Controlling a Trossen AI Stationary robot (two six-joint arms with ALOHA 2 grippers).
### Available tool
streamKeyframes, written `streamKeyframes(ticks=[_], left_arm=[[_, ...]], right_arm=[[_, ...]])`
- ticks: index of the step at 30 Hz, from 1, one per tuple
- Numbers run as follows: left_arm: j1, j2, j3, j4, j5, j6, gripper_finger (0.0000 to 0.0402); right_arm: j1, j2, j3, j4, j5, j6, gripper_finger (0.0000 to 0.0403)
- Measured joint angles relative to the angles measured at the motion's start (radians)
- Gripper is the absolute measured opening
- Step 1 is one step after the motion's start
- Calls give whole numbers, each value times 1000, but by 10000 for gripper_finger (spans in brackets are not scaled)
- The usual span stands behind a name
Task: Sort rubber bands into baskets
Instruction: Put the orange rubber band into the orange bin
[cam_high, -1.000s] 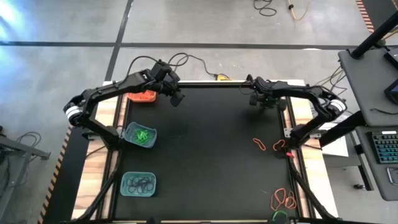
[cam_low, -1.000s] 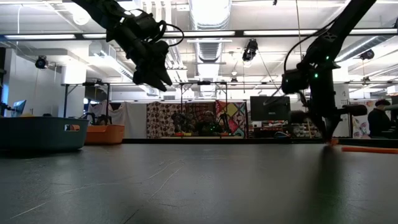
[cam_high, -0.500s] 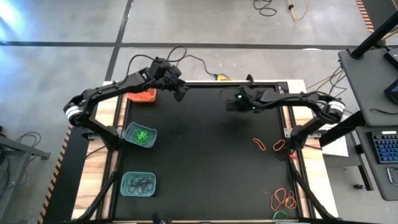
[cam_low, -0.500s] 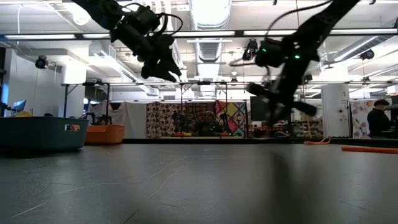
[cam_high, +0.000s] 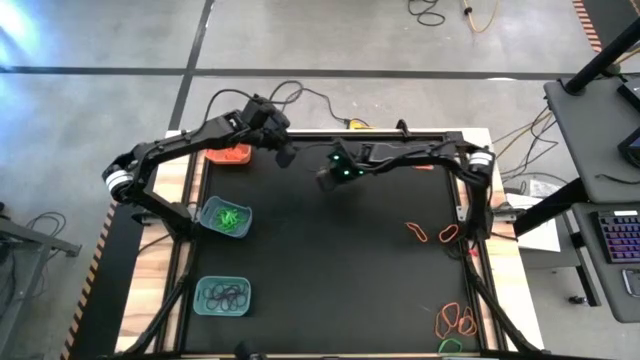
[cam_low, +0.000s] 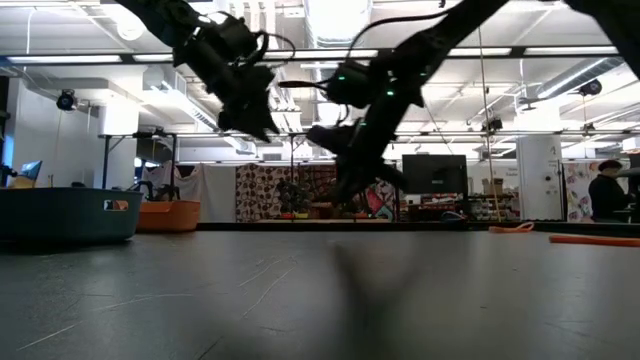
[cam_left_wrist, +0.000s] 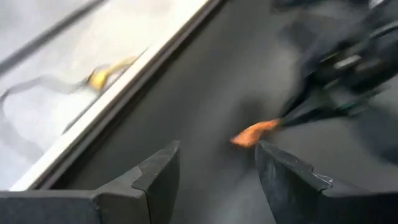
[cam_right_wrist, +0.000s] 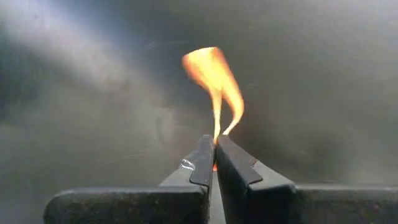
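The black tabletop (cam_high: 330, 260) carries loose orange rubber bands (cam_high: 430, 234), well apart from the right claw (cam_high: 326, 178), toward that arm's base.

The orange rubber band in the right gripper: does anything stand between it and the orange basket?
Yes. The left gripper, fingers open and empty, hangs beside the orange basket, right on the line from the right gripper, which is shut on the orange rubber band. The mat between them shows nothing else.

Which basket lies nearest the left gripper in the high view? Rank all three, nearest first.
From the left gripper:
1. Orange plastic basket, just beside it at the table's far left corner.
2. Teal-green basket of green bands, mid left edge.
3. Teal-green basket of black bands, near left corner.
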Motion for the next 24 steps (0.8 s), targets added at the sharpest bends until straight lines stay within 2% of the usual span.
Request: streamKeyframes(ticks=[3,5,11,15,20,24], left_arm=[[9,0,-4,-111,-71,17,191],[12,0,-11,-139,-67,37,191],[-8,0,-58,-142,135,167,191],[-15,1,-102,-146,147,178,191],[-22,1,-173,-32,169,160,191],[-23,8,-257,212,172,26,191]], right_arm=[[11,51,83,-77,-2,-48,9],[14,84,125,-119,-18,-83,9],[15,169,179,-162,-193,-129,25],[14,168,179,-174,-274,-127,57],[14,120,179,-204,-275,-131,116],[17,83,179,-250,-234,-140,160]])
